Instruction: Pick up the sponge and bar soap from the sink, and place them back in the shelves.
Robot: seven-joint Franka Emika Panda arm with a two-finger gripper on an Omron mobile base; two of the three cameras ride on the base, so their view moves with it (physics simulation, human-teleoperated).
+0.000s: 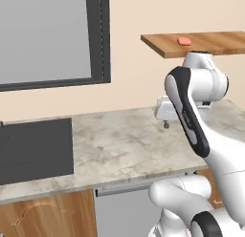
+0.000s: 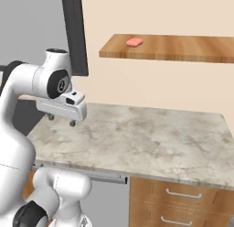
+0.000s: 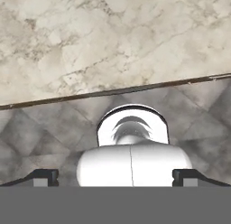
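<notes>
We see the soap (image 1: 183, 40) as a small salmon-pink bar with rounded corners, lying flat on the shelf (image 1: 210, 45) near its left end, at 12 o'clock from the gripper (image 2: 61, 119). Nothing else lies on the plank. Gripper hangs in front of the counter (image 2: 151, 139), jaws wide apart, holding nothing.

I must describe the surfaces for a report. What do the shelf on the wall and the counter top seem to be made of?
The flat light-brown plank shelf looks like wood with a smooth matte finish: long grain streaks run along it. The pale grey-beige counter top looks like polished marble or similar stone, judging by its cloudy veins; being rendered, it could be laminate.
</notes>
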